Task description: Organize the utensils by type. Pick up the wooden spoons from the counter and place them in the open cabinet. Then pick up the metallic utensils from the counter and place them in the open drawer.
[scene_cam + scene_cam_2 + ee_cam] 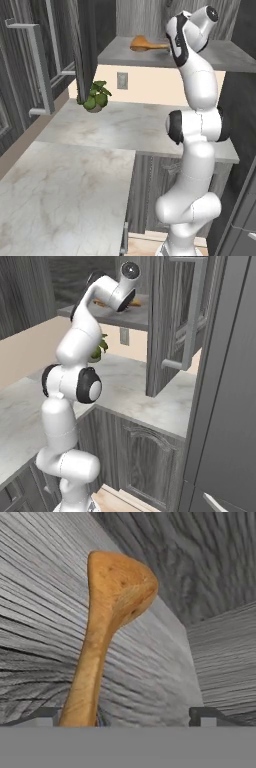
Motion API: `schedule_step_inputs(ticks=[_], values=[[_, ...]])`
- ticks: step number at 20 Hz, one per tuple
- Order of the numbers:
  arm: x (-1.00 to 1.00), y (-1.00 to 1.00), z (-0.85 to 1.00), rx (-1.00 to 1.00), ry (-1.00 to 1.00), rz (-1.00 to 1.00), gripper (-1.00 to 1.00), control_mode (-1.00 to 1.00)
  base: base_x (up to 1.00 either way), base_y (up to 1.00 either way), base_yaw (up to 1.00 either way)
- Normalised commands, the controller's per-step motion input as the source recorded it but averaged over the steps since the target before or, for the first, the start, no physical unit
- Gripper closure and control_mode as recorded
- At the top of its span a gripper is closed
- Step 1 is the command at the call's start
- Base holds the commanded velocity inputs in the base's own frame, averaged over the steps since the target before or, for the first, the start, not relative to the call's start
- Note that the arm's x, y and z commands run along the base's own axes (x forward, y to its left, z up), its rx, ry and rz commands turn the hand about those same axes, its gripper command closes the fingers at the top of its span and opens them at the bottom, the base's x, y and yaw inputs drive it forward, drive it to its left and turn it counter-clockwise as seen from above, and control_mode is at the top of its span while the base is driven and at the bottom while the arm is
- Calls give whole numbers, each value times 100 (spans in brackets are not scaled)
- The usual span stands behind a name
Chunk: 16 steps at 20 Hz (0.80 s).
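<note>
My gripper [125, 716] is standing wide open and gripping nothing, its two tips well apart. A wooden spoon [102, 642] is lying on the cabinet [40, 612] shelf just ahead of me, its handle running in beside my left fingertip [46, 716]; whether they are touching I cannot tell. Its oval bowl is pointing away from my hand, toward the cabinet's left side wall beyond.

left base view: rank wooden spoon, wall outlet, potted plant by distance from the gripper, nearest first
The gripper is open, at the shelf of the cabinet.
1. wooden spoon: lying on that shelf, right at the hand.
2. wall outlet: on the wall below the shelf.
3. potted plant: lower and further left, on the counter.
</note>
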Motion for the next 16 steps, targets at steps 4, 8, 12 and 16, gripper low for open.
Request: schedule_step_inputs(ticks=[4, 8, 12, 16], values=[[-4, 14, 2, 22, 4, -2, -100, -100, 0, 0, 0], [-20, 12, -3, 12, 4, -6, -100, -100, 0, 0, 0], [-19, 8, -7, 4, 1, -8, -100, -100, 0, 0, 0], [-30, 12, -10, 0, 0, -5, -100, -100, 0, 0, 0]])
